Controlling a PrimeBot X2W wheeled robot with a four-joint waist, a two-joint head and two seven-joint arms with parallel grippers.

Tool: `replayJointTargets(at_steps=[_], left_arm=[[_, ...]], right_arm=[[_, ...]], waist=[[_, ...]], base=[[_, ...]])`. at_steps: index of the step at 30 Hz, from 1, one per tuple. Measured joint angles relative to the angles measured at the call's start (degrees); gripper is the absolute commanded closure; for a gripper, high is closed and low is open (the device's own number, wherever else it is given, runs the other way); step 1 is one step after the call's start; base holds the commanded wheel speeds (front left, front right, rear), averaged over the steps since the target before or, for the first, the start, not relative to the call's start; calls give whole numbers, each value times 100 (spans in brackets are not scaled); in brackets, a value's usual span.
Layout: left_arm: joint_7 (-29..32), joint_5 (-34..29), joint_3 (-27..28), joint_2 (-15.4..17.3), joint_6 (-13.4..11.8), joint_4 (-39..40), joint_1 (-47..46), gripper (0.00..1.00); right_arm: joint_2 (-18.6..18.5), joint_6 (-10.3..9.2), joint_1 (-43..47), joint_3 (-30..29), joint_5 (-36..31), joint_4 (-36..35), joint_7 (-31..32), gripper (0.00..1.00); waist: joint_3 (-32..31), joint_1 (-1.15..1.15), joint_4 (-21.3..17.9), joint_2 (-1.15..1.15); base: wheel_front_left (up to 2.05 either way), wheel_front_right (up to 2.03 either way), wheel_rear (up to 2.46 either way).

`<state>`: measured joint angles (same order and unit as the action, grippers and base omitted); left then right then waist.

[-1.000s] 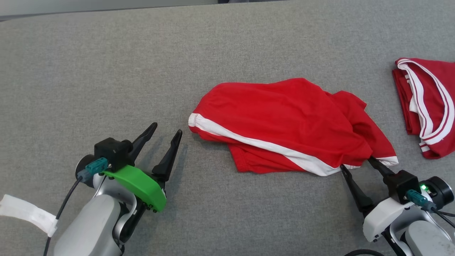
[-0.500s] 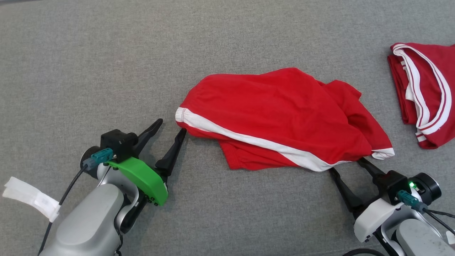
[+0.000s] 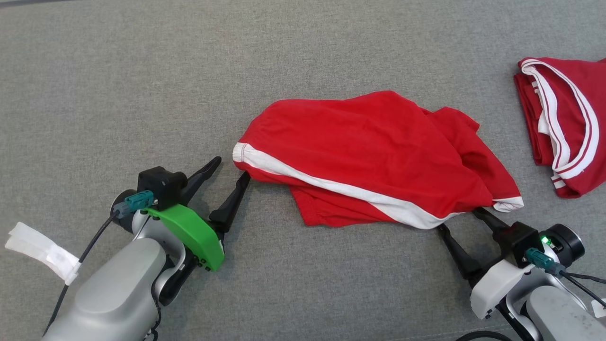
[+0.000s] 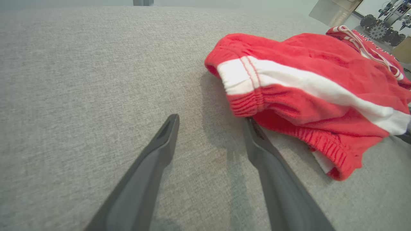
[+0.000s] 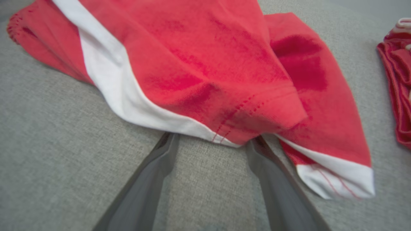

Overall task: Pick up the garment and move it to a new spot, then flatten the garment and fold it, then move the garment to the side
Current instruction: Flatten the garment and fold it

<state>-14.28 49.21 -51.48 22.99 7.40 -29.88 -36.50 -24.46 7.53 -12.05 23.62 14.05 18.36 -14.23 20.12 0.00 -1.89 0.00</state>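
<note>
The red shorts [image 3: 369,147] lie crumpled on the grey woven worktop [image 3: 142,85], in the middle of the head view and a little to its right. A broad white stripe runs along their lower edge, from the gathered elastic waistband at the left end to a white hem corner at the lower right. The cloth is doubled over itself. A red layer pokes out beneath the stripe, and loose folds bunch at the right end. The left fingers [image 3: 232,199] stand spread open and empty at the lower left, with one tip right at the waistband corner [image 4: 240,80]; I cannot tell whether it touches. The right fingers [image 3: 454,251] are also spread wide, gripping nothing, their tips tucked just under the hem [image 5: 224,134]. Folded red shorts with white trim [image 3: 563,123] lie apart at the upper right.
</note>
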Motion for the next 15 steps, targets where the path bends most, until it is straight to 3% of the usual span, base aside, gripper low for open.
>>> replayJointTargets(at_steps=[5, 9, 15], left_arm=[[65, 616, -361, 209, 0, 299, -79, 0], [369, 1326, -624, 620, 0, 706, -108, 0], [521, 1786, -883, 1077, 0, 996, -500, 0]], right_arm=[[-30, 0, -10, 44, 42, 45, -5, 0], [-38, 0, -13, 76, 51, 71, -7, 0], [-49, 0, -32, 102, 75, 85, -8, 0]], waist=[[-38, 0, -10, 0], [-67, 0, -36, 0], [-68, 0, -63, 0]], base=[[0, 0, 0], [0, 0, 0], [0, 0, 0]])
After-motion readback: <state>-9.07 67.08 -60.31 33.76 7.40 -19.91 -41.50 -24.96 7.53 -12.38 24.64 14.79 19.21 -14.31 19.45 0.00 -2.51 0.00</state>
